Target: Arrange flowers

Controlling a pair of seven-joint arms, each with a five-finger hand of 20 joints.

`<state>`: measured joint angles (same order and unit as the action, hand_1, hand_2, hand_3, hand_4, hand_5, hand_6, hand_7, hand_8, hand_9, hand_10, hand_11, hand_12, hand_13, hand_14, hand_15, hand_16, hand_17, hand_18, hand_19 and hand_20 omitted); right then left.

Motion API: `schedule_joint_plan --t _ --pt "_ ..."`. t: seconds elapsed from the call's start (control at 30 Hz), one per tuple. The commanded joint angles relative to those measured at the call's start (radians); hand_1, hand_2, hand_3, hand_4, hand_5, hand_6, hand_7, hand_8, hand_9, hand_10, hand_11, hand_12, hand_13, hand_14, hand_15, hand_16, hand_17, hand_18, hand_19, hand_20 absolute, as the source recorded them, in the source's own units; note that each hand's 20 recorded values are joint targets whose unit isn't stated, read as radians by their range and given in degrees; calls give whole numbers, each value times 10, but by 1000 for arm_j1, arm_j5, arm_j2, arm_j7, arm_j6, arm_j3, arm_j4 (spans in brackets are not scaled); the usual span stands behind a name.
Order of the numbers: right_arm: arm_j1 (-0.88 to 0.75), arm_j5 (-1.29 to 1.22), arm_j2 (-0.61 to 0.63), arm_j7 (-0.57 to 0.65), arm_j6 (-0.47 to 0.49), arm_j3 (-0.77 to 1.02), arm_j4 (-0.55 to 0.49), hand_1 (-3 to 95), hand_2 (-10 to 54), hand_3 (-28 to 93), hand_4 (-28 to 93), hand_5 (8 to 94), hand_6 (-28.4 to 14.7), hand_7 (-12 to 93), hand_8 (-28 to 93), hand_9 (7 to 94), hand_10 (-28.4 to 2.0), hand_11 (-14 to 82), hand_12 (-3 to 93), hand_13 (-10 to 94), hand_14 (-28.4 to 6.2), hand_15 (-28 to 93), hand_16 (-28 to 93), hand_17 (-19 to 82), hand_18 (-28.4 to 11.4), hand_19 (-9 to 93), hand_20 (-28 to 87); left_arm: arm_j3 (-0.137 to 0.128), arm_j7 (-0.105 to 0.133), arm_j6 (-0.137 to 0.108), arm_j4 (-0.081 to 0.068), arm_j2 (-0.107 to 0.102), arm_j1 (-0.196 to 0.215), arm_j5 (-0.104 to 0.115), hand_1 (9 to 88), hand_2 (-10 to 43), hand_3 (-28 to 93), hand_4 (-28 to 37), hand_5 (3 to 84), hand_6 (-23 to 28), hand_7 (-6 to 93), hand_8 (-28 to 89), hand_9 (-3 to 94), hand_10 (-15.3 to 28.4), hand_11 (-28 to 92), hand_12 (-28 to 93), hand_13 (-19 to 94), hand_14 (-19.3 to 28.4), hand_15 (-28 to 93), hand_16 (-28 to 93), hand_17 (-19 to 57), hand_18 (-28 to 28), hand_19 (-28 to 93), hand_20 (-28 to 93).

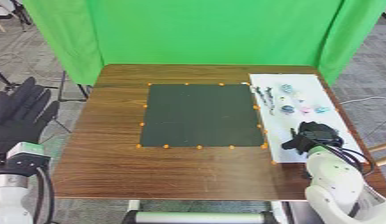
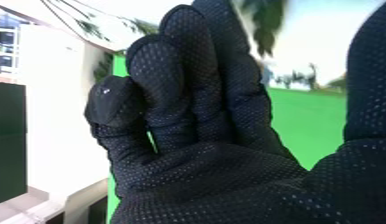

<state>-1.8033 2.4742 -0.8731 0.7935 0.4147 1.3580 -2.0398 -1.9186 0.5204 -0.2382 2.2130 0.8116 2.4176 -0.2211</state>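
Nearest, the left hand [image 1: 19, 127] hangs just beside the table [image 1: 172, 175], its fingers straight and a little spread. Over the near part of the white sheet [image 1: 276, 132], on the right, is the right hand [image 1: 318, 134]; whether it touches the sheet I can't tell. In the right wrist view its fingers [image 2: 203, 80] are loosely straight, mostly pressed together and gently bent, with the thumb [image 2: 369, 95] well apart from them. To the left of the sheet lies the dark mat [image 1: 198, 115], orange dots around its edge. Farther up the sheet are the small blue and pink flowers [image 1: 287, 108], with dark sprigs [image 1: 270, 100] on their left. Behind the table hangs a green curtain [image 1: 198, 32].
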Motion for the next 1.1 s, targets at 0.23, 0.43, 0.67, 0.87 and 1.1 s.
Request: schedule_joint_plan --t 0.23,0.43,0.67,0.87,1.1 --pt "76 -179 -49 83 251 -21 99 368 -95 710 -255 723 -45 363 -32 741 -164 462 369 676 -165 667 357 436 -240 932 492 2 -22 15 -6 11 0 1 265 120 715 -283 377 50 120 -89 274 116 171 74 185 98 256 -99 -34 108 315 81" --pt "105 -301 -75 91 326 -31 139 464 -95 659 -223 766 -29 340 198 792 -147 447 364 723 -146 646 354 463 -230 932 530 13 -34 24 -11 16 -9 2 266 120 714 -283 385 54 120 -89 285 119 173 77 190 102 262 -99 -33 108 315 80" --pt "58 -201 -71 -18 200 -13 119 497 -95 738 -189 776 -26 392 247 828 -116 391 461 775 -115 600 349 503 -211 932 519 14 -32 26 -11 20 -9 10 265 122 713 -283 391 56 121 -89 293 121 175 78 193 103 264 -100 -34 109 318 80" --pt "-29 -127 -53 -82 -53 38 41 453 -95 770 -85 767 -28 458 226 868 -100 350 462 837 -85 541 342 562 -188 932 484 14 -36 28 -10 18 -7 8 265 122 713 -283 392 56 120 -89 296 120 176 79 194 105 267 -100 -35 109 319 80" --pt "-48 -142 -46 -109 -271 48 -64 427 -95 787 -31 786 -25 471 228 904 -95 337 449 880 -72 511 355 604 -174 932 482 1 -21 22 -11 20 3 14 265 123 712 -283 394 56 119 -90 297 120 176 78 196 107 269 -101 -35 110 319 79"
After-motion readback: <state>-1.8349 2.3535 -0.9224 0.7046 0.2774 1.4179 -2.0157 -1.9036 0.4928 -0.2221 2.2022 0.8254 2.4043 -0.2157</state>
